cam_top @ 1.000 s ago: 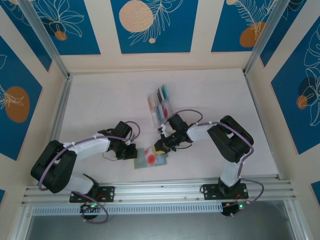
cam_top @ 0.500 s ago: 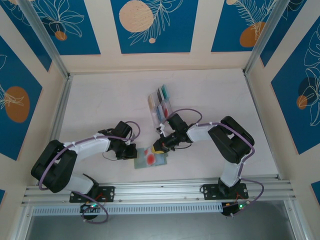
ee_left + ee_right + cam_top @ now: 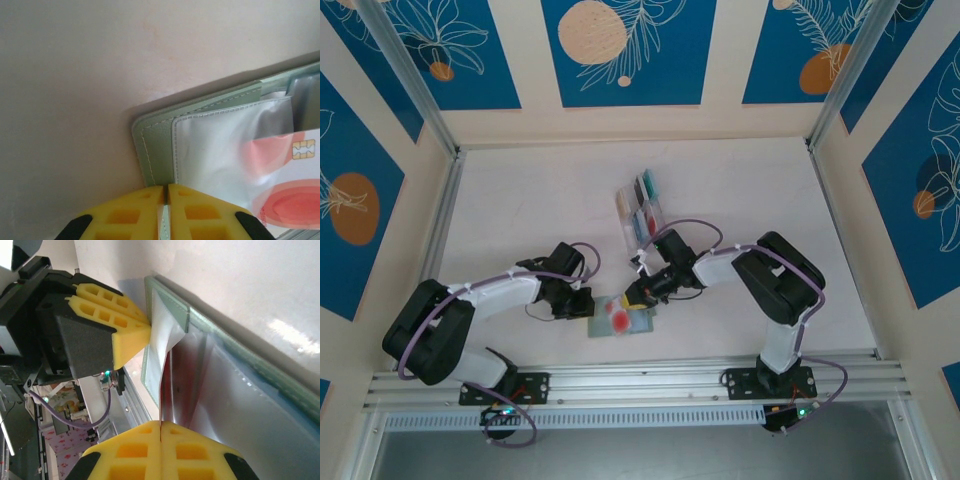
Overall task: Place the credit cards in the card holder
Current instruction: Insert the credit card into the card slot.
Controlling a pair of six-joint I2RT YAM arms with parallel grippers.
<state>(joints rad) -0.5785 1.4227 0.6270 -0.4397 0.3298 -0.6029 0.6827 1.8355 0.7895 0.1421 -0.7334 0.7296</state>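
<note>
Pale pink counter (image 3: 740, 190), ringed by blue floral wall panels: against the picture of a second ago, we see the red credit card (image 3: 620, 319) sitting deeper in the card holder (image 3: 603, 328), with its red slightly nearer the holder's 9 o'clock edge. The right end effector (image 3: 637, 293) has edged toward 9 o'clock, and the left arm has kept its place.

Both arms reach low and inward with bent elbows, their wrists nearly meeting near the counter's 6 o'clock edge. The left end effector (image 3: 587, 306) is closed on the holder's 9 o'clock edge. From the left wrist we see its yellow pads (image 3: 200, 210) meeting over the stitched green border, the clear pocket just beyond.

The right end effector, at the holder's 1 o'clock, is pinched narrow on the card's edge. From the right wrist, the card runs from its pads (image 3: 195, 437) into the clear sleeve. The holder lies open and flat between the two. A clear rack (image 3: 638, 208) of more cards stands apart at the holder's 12 o'clock.
</note>
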